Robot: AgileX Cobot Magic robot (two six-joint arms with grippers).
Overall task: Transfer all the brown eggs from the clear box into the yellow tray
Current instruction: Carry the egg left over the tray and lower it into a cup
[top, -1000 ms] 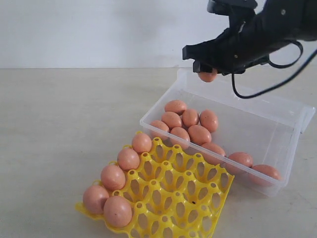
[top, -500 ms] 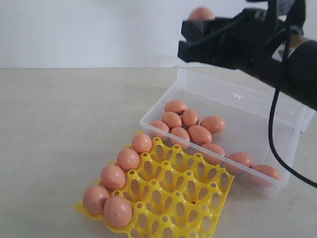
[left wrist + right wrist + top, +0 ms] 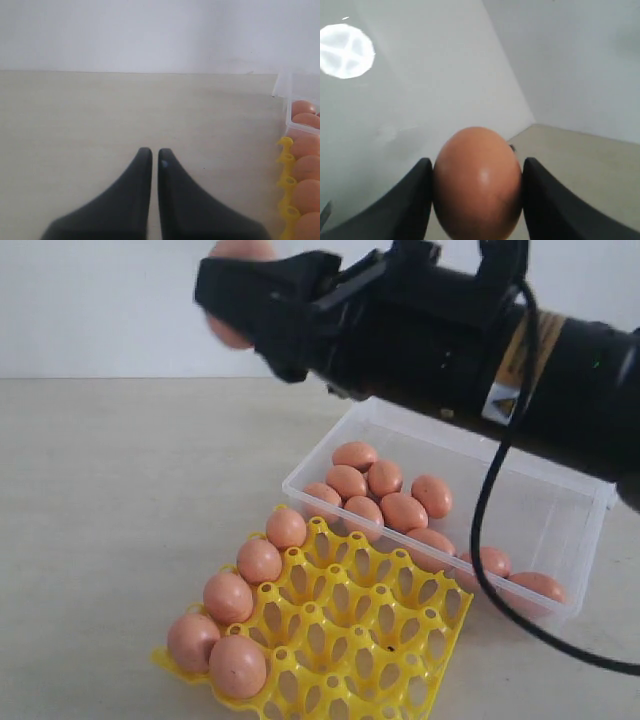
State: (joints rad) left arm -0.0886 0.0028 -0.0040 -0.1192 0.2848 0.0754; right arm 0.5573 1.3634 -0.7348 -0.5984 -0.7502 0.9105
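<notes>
My right gripper [image 3: 232, 295] is shut on a brown egg [image 3: 477, 182] and holds it high above the table, left of the clear box [image 3: 560, 505]. That held egg [image 3: 236, 252] shows partly behind the black fingers in the exterior view. Several brown eggs [image 3: 385, 478] lie in the clear box. The yellow tray [image 3: 370, 640] sits in front of the box with several eggs [image 3: 259, 560] along its left edge. My left gripper [image 3: 151, 152] is shut with nothing in it, low over bare table left of the tray's edge [image 3: 286, 165].
The right arm's black body [image 3: 450, 350] and its cable [image 3: 490, 540] hang over the clear box. A white wall stands behind the beige table [image 3: 120, 490].
The right gripper has carried the egg up out of the box and swung it leftward and toward the camera. One egg in the box has rolled a little; the other eggs in the tray and box have not moved.
</notes>
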